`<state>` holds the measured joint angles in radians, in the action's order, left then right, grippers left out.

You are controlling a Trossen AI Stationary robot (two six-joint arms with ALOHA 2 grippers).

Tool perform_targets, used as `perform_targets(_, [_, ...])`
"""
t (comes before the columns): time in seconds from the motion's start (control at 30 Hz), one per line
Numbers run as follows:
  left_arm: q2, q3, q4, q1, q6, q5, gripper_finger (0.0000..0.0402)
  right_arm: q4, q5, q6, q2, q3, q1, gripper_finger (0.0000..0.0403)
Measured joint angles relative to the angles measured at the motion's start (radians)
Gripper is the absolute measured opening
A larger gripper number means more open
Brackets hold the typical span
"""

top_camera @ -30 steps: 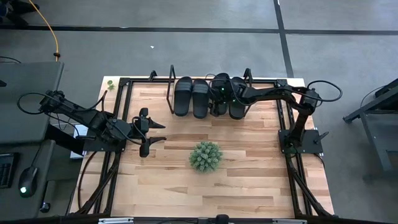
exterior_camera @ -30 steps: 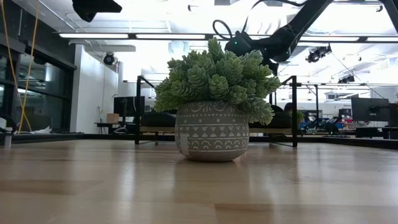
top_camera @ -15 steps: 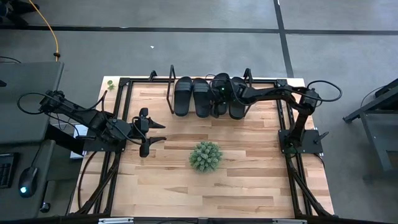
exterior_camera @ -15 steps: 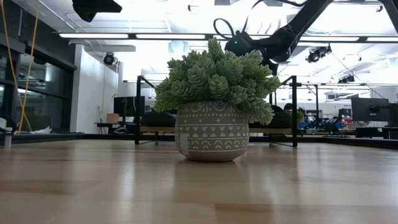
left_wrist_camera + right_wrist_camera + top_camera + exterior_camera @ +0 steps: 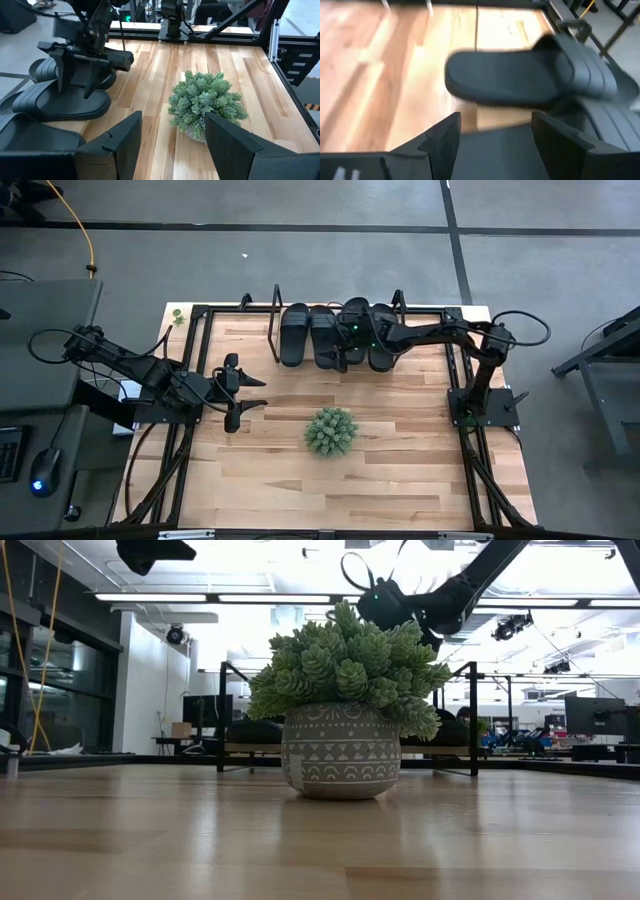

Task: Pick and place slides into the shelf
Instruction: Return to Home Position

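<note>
Four black slides lie side by side on the shelf (image 5: 275,320) at the table's far edge: two on the left (image 5: 295,332) (image 5: 322,335) and two on the right (image 5: 356,310) (image 5: 382,352). My right gripper (image 5: 345,348) is open above the third slide, fingers pointing down, as the left wrist view (image 5: 80,87) shows. Its own view (image 5: 495,125) shows a slide (image 5: 520,75) ahead and dark sole below the fingers. My left gripper (image 5: 262,391) is open and empty at the table's left.
A green spiky plant in a grey patterned pot (image 5: 331,431) stands mid-table, near of the shelf; it fills the low view (image 5: 345,700) and hides the shelf's middle. The shelf's black hoop end frames (image 5: 472,710) rise at both ends. A black metal frame (image 5: 455,380) runs around the table.
My right gripper has risen a little over the shelf and drifted slightly toward the table's left. The slides stay on the shelf.
</note>
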<state>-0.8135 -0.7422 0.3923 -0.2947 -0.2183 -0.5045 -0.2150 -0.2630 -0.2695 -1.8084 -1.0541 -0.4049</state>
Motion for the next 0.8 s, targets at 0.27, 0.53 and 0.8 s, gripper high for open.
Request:
perform_targets(0.27, [0.0, 0.0, 0.0, 0.0, 0.006, -0.002, 0.0198, 0.05, -0.002, 0.11, 0.0, -0.116, 0.063, 0.0234])
perform_targets(0.53, [0.0, 0.0, -0.001, 0.0, 0.006, -0.04, 0.0198, 0.117, -0.002, 0.168, 0.0, -0.255, 0.129, 0.0234])
perform_targets(0.8, [0.0, -0.033, -0.001, 0.0, 0.005, -0.093, 0.0198, 0.298, -0.002, 0.364, 0.0, -0.408, 0.166, 0.0234])
